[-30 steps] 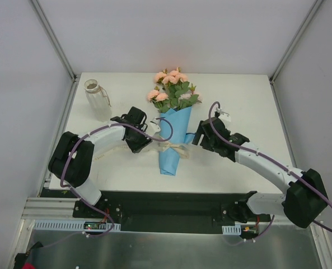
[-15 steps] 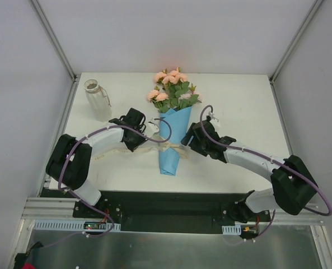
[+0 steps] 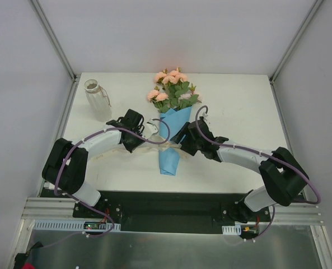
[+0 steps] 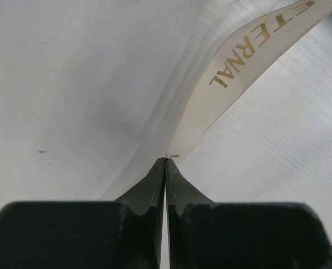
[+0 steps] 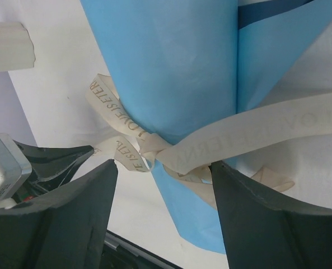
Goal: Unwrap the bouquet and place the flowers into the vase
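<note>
Blue-wrapped bouquet lay mid-table between both grippers — left gripper pinched shut on its cream ribbon, printed "ETERNAL" — right gripper wide, jaws straddling the bow.

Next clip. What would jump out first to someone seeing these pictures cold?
The bouquet, peach roses in a blue paper cone, lies in the middle of the table with an arm on each side. The left gripper is shut on a tail of the cream ribbon; the right gripper stands open astride its knot. The vase stands at the far left corner.
</note>
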